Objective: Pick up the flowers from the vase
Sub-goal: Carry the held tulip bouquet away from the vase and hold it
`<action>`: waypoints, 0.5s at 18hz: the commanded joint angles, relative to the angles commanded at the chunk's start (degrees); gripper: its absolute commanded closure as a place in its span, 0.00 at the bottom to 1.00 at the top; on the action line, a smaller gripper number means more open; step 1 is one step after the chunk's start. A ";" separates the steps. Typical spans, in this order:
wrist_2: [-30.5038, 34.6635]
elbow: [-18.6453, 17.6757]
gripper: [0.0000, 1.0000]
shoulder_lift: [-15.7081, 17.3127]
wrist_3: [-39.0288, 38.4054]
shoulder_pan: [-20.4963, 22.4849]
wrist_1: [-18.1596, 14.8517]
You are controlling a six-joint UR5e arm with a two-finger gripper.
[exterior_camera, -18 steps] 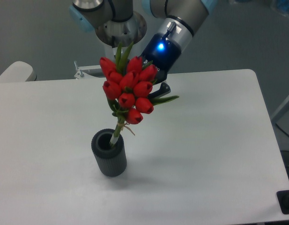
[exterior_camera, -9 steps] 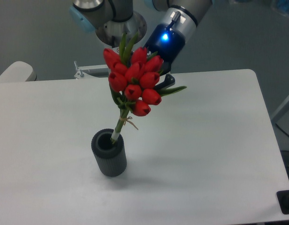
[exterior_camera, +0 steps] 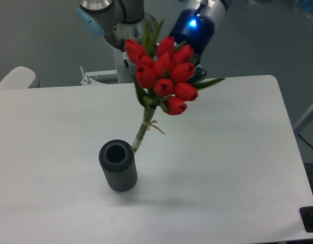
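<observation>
White table under me, vase standing with its mouth free. My gripper is clamped behind the flowers, holding them tilted so the stem ends hang just beside the rim.

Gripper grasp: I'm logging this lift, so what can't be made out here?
- Gripper: hidden behind the flowers in the camera view; its contact is unseen.
- Arm: cut off by the top edge.
- Vase interior: too dark to see.
- Stem tip: blurred near the rim.
</observation>
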 joint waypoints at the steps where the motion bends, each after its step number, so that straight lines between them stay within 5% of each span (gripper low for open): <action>1: 0.09 1.23 0.72 -1.49 0.09 0.09 0.09; 9: 7.20 10.72 0.72 -11.16 2.55 -0.35 0.26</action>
